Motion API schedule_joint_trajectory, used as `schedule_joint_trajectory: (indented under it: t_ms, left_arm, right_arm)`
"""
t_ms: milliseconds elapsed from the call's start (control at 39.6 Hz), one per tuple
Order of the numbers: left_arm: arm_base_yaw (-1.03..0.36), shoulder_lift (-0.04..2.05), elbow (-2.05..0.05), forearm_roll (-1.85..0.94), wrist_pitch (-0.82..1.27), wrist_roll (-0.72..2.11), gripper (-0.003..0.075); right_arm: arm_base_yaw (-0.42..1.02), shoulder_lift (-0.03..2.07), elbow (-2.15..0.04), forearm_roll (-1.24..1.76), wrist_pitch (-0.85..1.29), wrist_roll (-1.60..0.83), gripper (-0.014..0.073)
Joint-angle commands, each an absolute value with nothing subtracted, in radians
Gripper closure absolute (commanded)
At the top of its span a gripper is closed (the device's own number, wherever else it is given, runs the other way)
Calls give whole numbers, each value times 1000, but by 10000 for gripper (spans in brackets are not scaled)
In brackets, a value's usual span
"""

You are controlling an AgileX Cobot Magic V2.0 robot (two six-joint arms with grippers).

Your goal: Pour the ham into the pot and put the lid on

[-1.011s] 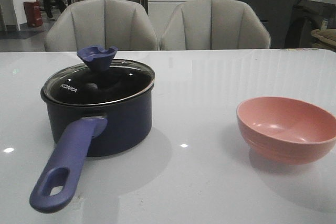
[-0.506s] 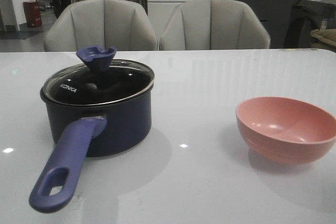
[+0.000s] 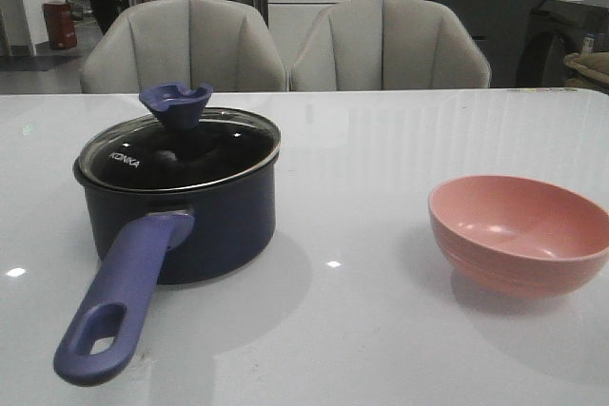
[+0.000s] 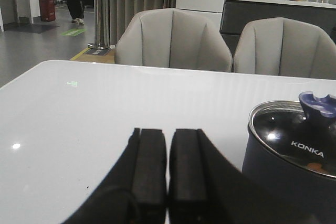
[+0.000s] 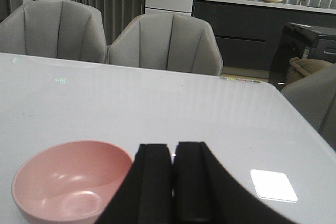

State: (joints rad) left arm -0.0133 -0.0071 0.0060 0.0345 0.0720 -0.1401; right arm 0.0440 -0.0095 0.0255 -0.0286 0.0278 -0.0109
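Note:
The dark navy pot (image 3: 190, 221) stands on the white table at the left, its purple-blue handle (image 3: 119, 301) pointing toward the front edge. The glass lid (image 3: 181, 147) with its purple-blue knob (image 3: 176, 105) rests on the pot. A small orange piece of ham (image 4: 314, 166) shows through the lid in the left wrist view. The pink bowl (image 3: 519, 232) sits empty at the right. My left gripper (image 4: 168, 136) is shut and empty beside the pot (image 4: 283, 171). My right gripper (image 5: 172, 149) is shut and empty beside the pink bowl (image 5: 68, 182). Neither gripper shows in the front view.
Two grey chairs (image 3: 285, 45) stand behind the table's far edge. A dark counter (image 3: 457, 7) lies beyond them. A bright light reflection (image 5: 273, 184) lies on the table near my right gripper.

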Motion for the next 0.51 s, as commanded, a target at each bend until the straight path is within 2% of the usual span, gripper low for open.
schedule_joint_trajectory:
  t_ms: [0, 480]
  left_arm:
    - [-13, -26, 39, 27, -13, -147, 606]
    - [-13, -26, 39, 27, -13, -147, 606]
  right_arm:
    - [39, -29, 36, -10, -62, -7, 456]
    - [39, -29, 36, 0, -61, 9, 456]
